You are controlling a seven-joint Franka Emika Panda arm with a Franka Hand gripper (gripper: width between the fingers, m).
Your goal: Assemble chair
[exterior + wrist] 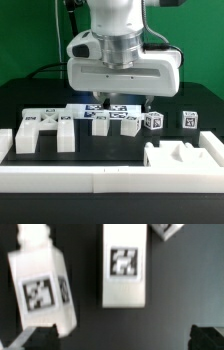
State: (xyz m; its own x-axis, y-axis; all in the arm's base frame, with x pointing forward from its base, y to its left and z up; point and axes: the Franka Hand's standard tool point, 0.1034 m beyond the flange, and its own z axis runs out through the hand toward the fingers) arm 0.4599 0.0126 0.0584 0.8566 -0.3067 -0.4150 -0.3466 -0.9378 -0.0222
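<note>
The gripper is pointing down at a slight tilt from the arm's bulky white wrist housing and is hanging low over the middle of the matte black table. Its jaws are standing wide apart and gripping nothing. In the wrist view the dark fingertips are showing at opposite edges with bare table between them.

The chair is lying unassembled as loose, chunky, square-edged white plastic parts:
- Two tagged blocks are sitting just in front of the fingers.
- A notched frame is lying flat toward the exterior view's left.
- Two small cubes are standing apart toward its right.

In the wrist view, a rectangular tagged slab is lying square, and a blurred, tilted one is lying near one fingertip.

A long low rail is running across the front.
</note>
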